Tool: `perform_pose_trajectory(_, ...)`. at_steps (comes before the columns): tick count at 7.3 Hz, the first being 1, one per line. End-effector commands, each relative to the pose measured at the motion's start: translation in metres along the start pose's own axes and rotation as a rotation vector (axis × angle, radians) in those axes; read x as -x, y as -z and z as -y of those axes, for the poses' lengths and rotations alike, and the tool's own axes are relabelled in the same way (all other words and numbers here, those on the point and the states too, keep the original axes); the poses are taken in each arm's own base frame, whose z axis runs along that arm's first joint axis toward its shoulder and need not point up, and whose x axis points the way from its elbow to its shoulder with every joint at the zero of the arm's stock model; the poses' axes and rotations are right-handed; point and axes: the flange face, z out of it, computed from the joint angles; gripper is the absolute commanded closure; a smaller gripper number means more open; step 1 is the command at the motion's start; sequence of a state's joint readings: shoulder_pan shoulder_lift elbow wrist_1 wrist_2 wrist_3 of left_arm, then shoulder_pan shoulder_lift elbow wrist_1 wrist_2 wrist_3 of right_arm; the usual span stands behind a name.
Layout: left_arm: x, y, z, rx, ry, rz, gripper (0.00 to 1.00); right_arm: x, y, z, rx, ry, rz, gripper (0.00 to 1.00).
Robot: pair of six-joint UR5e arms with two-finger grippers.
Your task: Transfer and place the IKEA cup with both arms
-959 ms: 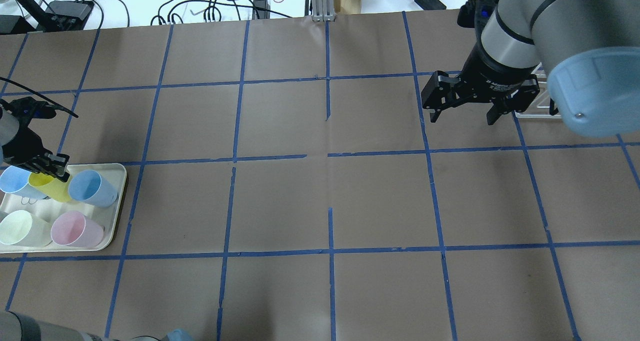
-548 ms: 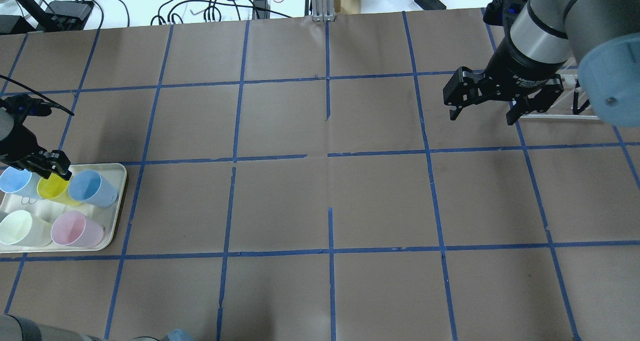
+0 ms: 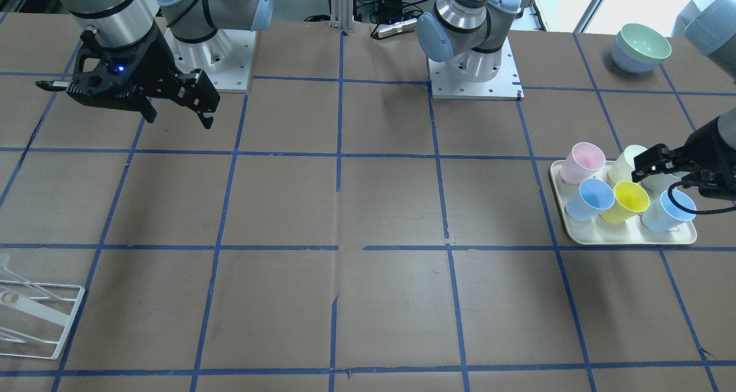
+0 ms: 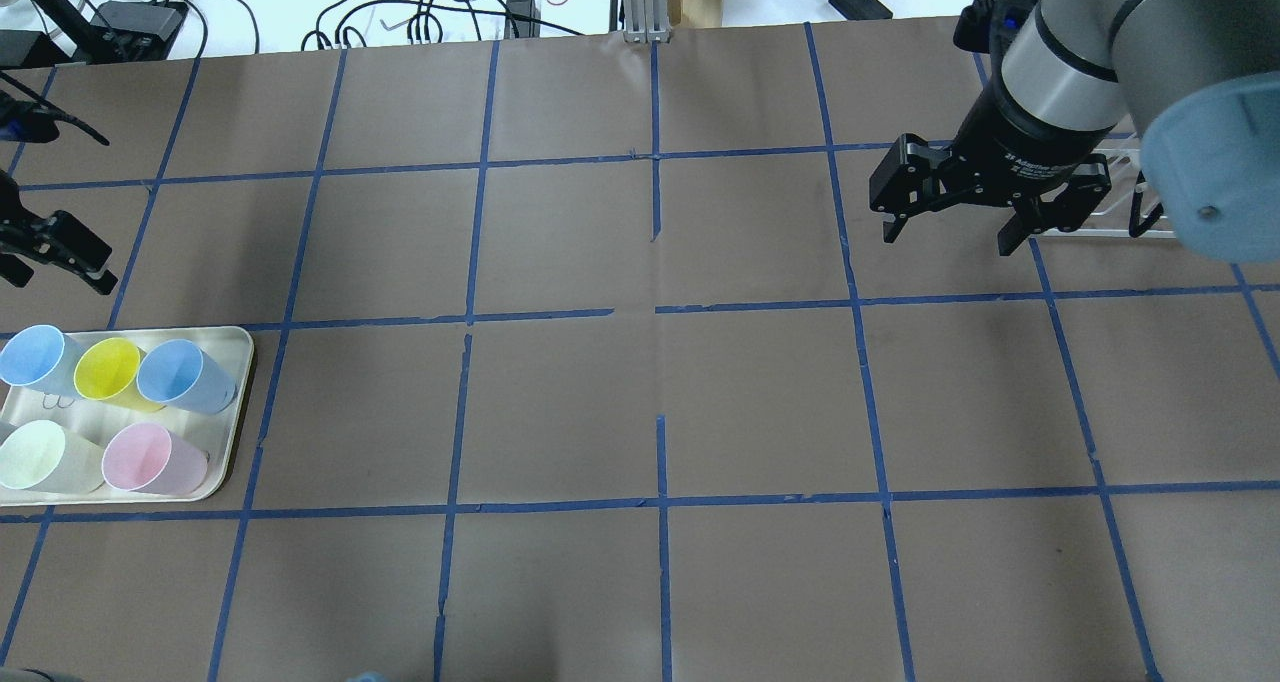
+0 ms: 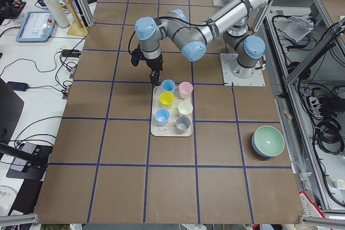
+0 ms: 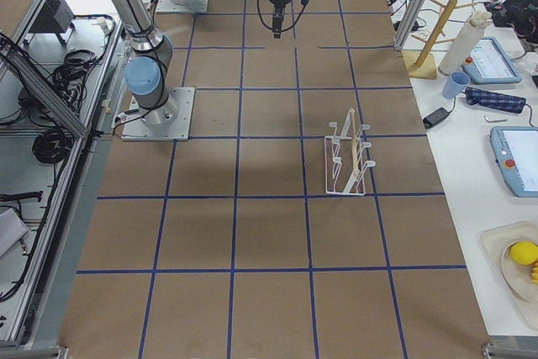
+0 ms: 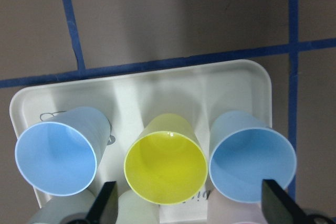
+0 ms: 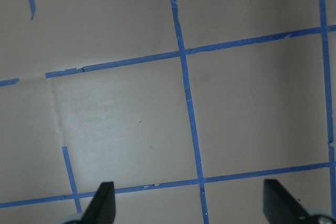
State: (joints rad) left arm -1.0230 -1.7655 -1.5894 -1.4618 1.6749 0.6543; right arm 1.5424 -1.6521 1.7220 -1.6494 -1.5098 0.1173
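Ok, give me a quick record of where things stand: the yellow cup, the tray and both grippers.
IKEA cup: upright on the tray, in the row farther from the robot, between two blue cups; not held
tray: robot's left end of the table, six cups on it
left gripper: open, empty, raised near the tray's far edge
right gripper: open, empty, above the table's right side
task state: cup placed on the tray and released

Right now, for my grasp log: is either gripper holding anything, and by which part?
Nothing held: left gripper and right gripper are open; the yellow cup stands on the tray.
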Motion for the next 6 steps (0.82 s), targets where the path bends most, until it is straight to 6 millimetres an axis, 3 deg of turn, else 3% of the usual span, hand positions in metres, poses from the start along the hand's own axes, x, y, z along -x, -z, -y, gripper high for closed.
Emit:
perform_pose_trajectory(1,-0.078,0.061,0.015,0.016,0.099,-0.002,0.00,0.004,0.000,0.000,-0.001,0.011,-0.009,0.00)
perform_pose_trajectory(3,-0.185,0.091,0.021,-0.027,0.121,0.016,0.00,0.004,0.007,-0.004,-0.012,0.007,-0.009,0.00)
perform_pose_trajectory(4,-0.236,0.098,0.009,-0.053,0.104,-0.029,0.00,0.003,0.011,-0.006,-0.021,0.007,-0.008,0.00)
perform_pose_trajectory(5,-0.265,0.103,-0.008,-0.067,0.101,-0.037,0.00,0.003,0.011,-0.006,-0.022,0.007,-0.008,0.00)
perform_pose_trajectory(6,-0.280,0.101,-0.024,-0.079,0.112,-0.033,0.00,0.003,0.012,-0.007,-0.024,0.009,-0.007,0.00)
